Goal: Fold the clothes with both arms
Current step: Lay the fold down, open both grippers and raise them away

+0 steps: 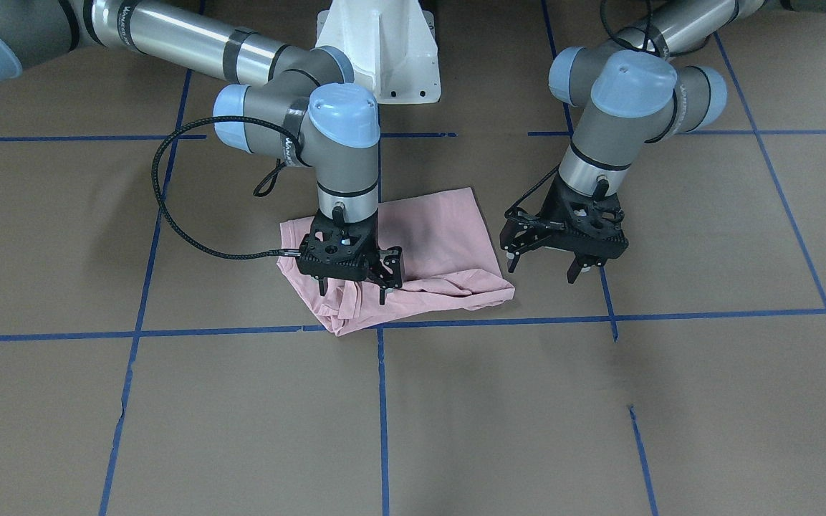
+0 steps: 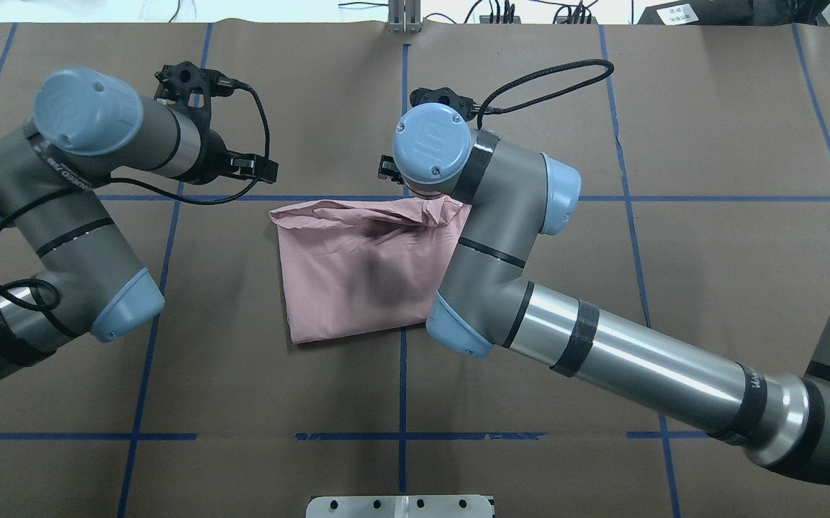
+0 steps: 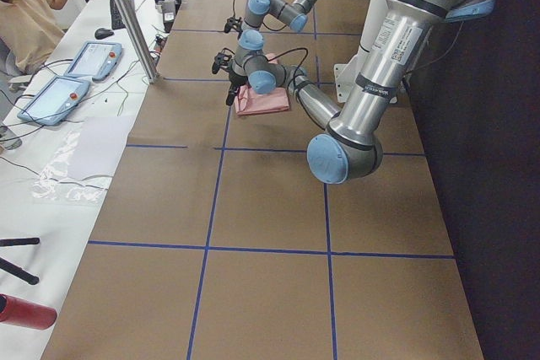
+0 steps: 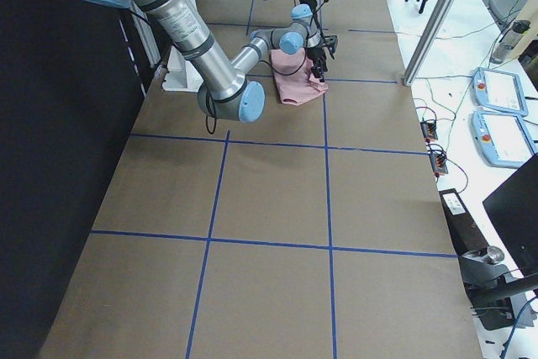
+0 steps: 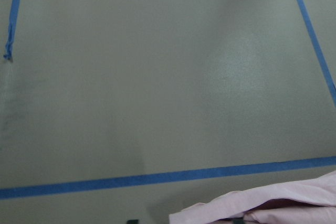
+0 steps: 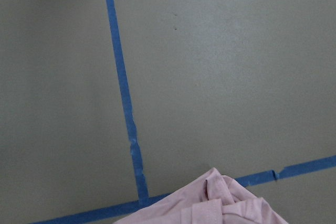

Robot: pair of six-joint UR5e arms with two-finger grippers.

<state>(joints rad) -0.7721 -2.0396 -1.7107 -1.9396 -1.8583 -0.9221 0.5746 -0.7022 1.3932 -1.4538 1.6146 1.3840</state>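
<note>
The pale pink T-shirt (image 1: 441, 236) lies folded into a rough rectangle on the brown table, its edge farthest from the robot bunched into wrinkles (image 1: 344, 312). My right gripper (image 1: 353, 289) points down at a slant over that bunched corner. It is open, with its fingertips above the cloth. In the overhead view the right wrist hides it, and the shirt (image 2: 357, 266) shows beside the arm. My left gripper (image 1: 543, 269) hangs open and empty just off the shirt's other side, above bare table. The shirt's edge shows low in the left wrist view (image 5: 273, 205) and in the right wrist view (image 6: 220, 208).
Blue tape lines (image 1: 381, 401) cross the brown paper cover. The white pedestal base (image 1: 384, 50) stands behind the shirt. Beyond the table's far edge are teach pendants (image 4: 500, 115) and cables. A person (image 3: 25, 6) sits by more pendants (image 3: 51, 99).
</note>
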